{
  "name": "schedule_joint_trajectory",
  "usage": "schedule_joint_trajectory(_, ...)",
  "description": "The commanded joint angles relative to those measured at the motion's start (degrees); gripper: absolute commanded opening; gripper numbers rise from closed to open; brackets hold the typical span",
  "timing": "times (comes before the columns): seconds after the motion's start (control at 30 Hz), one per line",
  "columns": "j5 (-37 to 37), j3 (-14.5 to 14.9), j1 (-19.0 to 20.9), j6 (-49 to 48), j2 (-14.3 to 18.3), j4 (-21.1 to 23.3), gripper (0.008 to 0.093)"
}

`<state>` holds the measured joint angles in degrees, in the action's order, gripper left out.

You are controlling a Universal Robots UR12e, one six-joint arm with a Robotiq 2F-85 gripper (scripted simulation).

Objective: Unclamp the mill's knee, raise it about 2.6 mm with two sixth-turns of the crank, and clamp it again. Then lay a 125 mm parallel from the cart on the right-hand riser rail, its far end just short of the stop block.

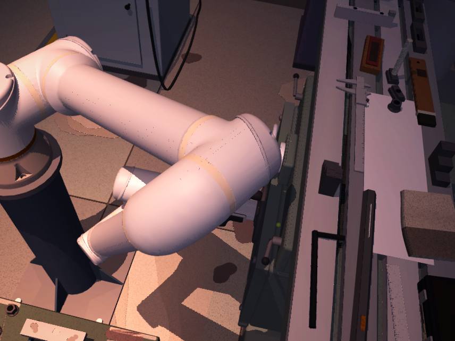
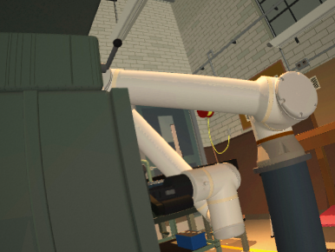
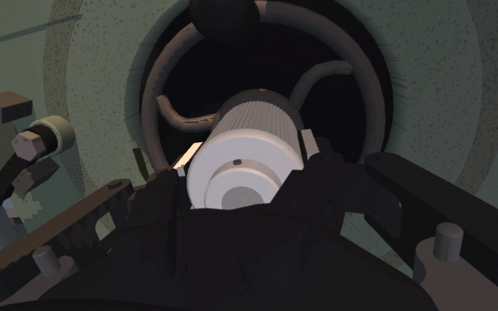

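Observation:
The pale knurled crank hub point(image 3: 247, 154) sticks out toward me from the middle of a dark spoked handwheel point(image 3: 266, 89) on the mill's green knee face. My gripper point(image 3: 245, 162) sits around that hub and is closed on it, low on the front of the knee point(image 1: 283, 183) beneath the table. A black ball knob point(image 3: 224, 15) sits at the top of the wheel rim. In the side camera my forearm hides the gripper and the crank. A small lever with a dark ball end point(image 1: 270, 251) stands on the knee's front nearer the camera.
The long mill table point(image 1: 330, 165) runs beside the knee, carrying a white sheet point(image 1: 393, 172), a caliper point(image 1: 358, 110), blocks and clamps. A hex-headed bolt on a collar point(image 3: 42, 135) juts out left of the wheel. The arm's pedestal point(image 1: 22, 176) stands on the floor to the left.

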<state>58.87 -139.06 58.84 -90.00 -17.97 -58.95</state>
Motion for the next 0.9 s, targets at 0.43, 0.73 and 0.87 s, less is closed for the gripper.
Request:
schedule_joint_trajectory(0.43,0.2,0.3,0.2,0.0,-0.3,-0.5,0.0080)
schedule_joint_trajectory(0.73,0.4,0.4,0.4,0.0,-0.4,-0.8,0.0080)
schedule_joint_trajectory(0.87,0.4,0.5,0.4,0.0,-0.4,-0.9,0.0080)
